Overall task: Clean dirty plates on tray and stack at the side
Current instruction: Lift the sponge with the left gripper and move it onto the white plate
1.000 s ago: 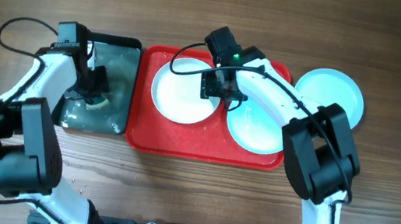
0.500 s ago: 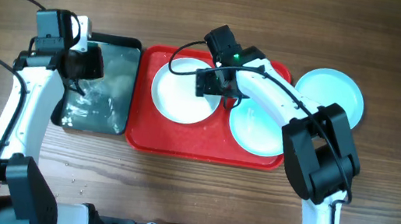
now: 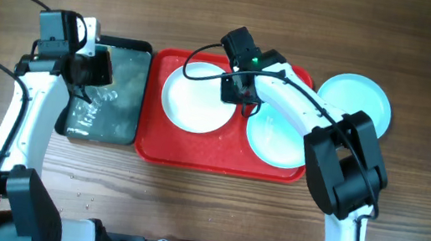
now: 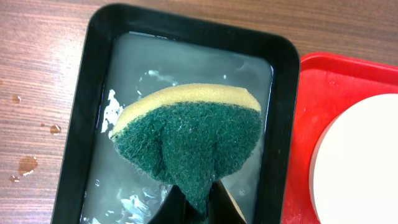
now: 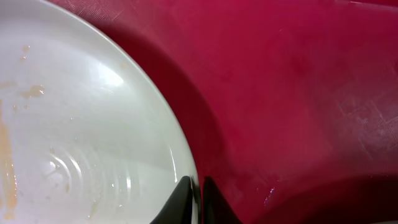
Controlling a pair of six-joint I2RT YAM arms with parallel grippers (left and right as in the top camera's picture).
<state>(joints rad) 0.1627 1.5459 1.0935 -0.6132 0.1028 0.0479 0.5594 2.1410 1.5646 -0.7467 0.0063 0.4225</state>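
Rim of white plate (image 5: 81, 124) inside tight right pincer (image 5: 198, 198)

Tbl (image 3: 201, 220): red tray (image 3: 218, 161), blk tray (image 3: 125, 44), plate (image 3: 362, 99).

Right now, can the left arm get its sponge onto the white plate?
Probably yes. The left hand grips the sponge over the black tray, beside the red tray holding the white plate. The right hand pinches only the plate's far rim; the rest is uncovered.
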